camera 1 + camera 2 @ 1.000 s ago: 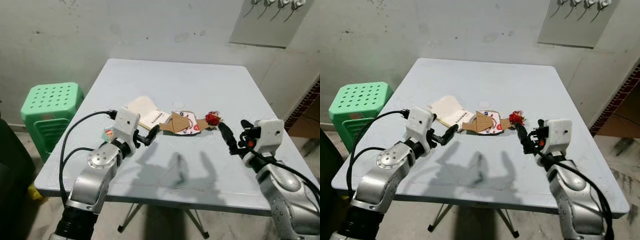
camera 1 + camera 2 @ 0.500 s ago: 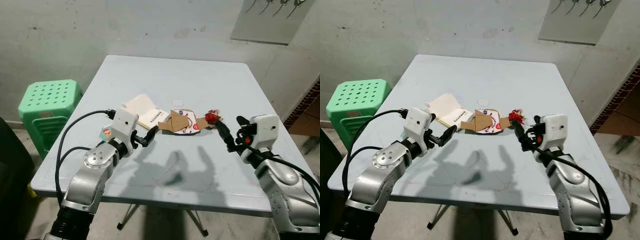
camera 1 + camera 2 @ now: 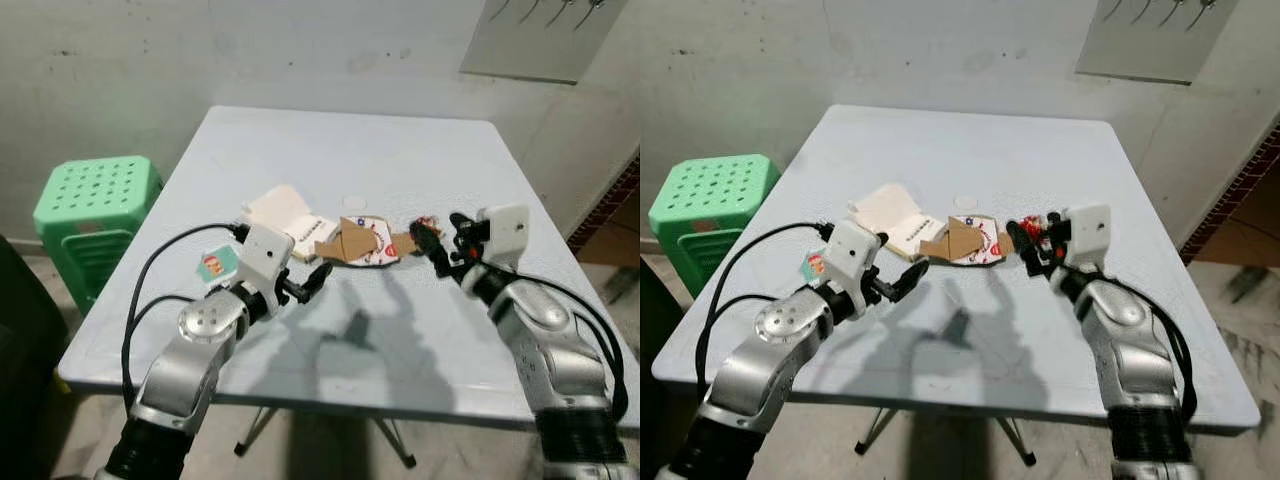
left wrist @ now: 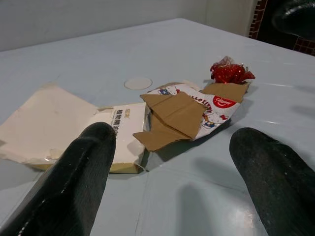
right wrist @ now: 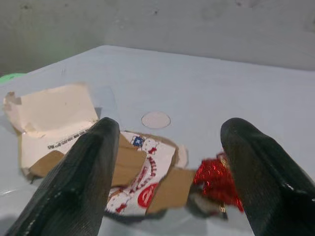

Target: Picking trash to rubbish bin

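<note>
I hold both grippers wide apart: right gripper beside the red wrapper, left gripper near the torn cardboard mid-table. The flat scraps may slide away.

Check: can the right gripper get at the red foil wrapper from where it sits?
Probably yes. The right gripper is open just short of the red foil wrapper, which lies on the table beside the torn cardboard packaging, with nothing between them.
</note>
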{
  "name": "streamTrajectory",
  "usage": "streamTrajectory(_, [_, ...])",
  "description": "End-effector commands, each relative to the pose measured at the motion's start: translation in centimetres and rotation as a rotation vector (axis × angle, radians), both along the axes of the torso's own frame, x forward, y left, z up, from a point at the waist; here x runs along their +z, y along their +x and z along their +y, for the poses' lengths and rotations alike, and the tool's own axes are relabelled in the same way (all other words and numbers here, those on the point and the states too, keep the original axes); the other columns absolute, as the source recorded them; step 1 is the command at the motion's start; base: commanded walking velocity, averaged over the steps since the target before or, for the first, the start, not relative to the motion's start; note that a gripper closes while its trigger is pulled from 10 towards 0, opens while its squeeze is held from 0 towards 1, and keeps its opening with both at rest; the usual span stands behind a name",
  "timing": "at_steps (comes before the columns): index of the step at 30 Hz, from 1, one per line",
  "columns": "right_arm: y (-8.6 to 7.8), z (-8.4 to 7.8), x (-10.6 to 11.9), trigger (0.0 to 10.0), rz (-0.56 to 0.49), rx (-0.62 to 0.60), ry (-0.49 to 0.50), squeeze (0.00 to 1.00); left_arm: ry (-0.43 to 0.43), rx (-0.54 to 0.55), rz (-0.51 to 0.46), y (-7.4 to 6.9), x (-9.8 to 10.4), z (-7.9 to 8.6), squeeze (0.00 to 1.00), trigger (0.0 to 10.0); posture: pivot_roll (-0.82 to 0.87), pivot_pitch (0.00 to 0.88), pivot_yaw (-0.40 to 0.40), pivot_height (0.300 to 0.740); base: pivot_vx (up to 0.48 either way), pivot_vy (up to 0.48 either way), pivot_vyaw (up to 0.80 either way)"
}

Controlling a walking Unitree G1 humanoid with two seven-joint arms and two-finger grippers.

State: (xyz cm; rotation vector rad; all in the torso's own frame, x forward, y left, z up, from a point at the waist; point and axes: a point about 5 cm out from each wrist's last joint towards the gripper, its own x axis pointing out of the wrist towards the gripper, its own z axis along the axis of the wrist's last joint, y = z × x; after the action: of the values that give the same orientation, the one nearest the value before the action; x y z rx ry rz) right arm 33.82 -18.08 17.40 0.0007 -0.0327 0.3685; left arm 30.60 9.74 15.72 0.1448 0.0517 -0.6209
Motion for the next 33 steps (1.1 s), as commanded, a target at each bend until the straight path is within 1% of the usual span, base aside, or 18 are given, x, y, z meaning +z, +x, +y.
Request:
streamTrajectory(1, [0.5,-0.1,0.3,10.0,-0.012,0.008,-0.025,0.00,0.005,-0.013,-0.029,0.0,0.8,-0.3,0.00,10.0,-0.02,0.100,-0.057,0.740,0.000,0.000,0.00])
streamTrajectory(5, [0.6,-0.1,0.6,10.0,-0.047,0.015,-0.030,0.00,-0.021,0.016,-0.032,0.1,0.9,0.1,0.00,10.0,-0.02,0.101,-0.060,0.740,0.000,0.000,0.00])
streamTrajectory(7, [0.2,0.1,0.5,10.0,-0.069,0.022,-0.046,0.00,-0.036,0.026,-0.035,0.0,0.9,0.2,0.00,10.0,-0.01,0.102,-0.061,0.740,0.000,0.000,0.00])
streamTrajectory(11, [-0.5,0.3,-0.4,10.0,-0.070,0.029,-0.031,0.00,-0.043,0.037,-0.041,0.0,1.0,0.2,0.00,10.0,-0.02,0.100,-0.064,0.740,0.000,0.000,0.00])
streamTrajectory(14, [-1.3,0.7,-0.8,10.0,-0.069,0.035,0.011,0.00,-0.067,0.054,-0.036,0.1,1.0,0.2,0.00,10.0,-0.02,0.097,-0.063,0.740,0.000,0.000,0.00])
streamTrajectory(15, [-1.3,0.7,-0.8,10.0,-0.069,0.035,0.011,0.00,-0.067,0.054,-0.036,0.1,1.0,0.2,0.00,10.0,-0.02,0.097,-0.063,0.740,0.000,0.000,0.00])
streamTrajectory(16, [-2.0,1.0,-0.6,10.0,-0.092,0.044,0.057,0.00,-0.081,0.066,-0.037,0.3,1.2,0.2,0.00,10.0,-0.02,0.091,-0.061,0.740,0.000,0.000,0.00])
streamTrajectory(17, [-2.5,1.2,-0.5,10.0,-0.104,0.044,0.080,0.00,-0.095,0.077,-0.036,0.4,1.3,0.2,0.00,10.0,-0.03,0.089,-0.059,0.740,0.000,0.000,0.00])
streamTrajectory(19, [-3.0,1.4,-0.3,10.0,-0.120,0.041,0.106,0.00,-0.112,0.088,-0.036,0.6,1.4,0.3,0.00,10.0,-0.03,0.086,-0.057,0.740,0.000,0.000,0.00])
streamTrajectory(27, [-4.4,1.5,0.2,10.0,-0.142,0.013,0.138,0.00,-0.154,0.119,-0.052,1.2,2.0,0.4,0.00,10.0,-0.04,0.071,-0.055,0.740,0.000,0.000,0.00])
streamTrajectory(33, [-4.7,1.1,0.4,10.0,-0.151,-0.013,0.147,0.00,-0.159,0.112,-0.049,1.2,2.0,0.1,0.00,10.0,-0.04,0.062,-0.055,0.740,0.000,0.000,0.00])
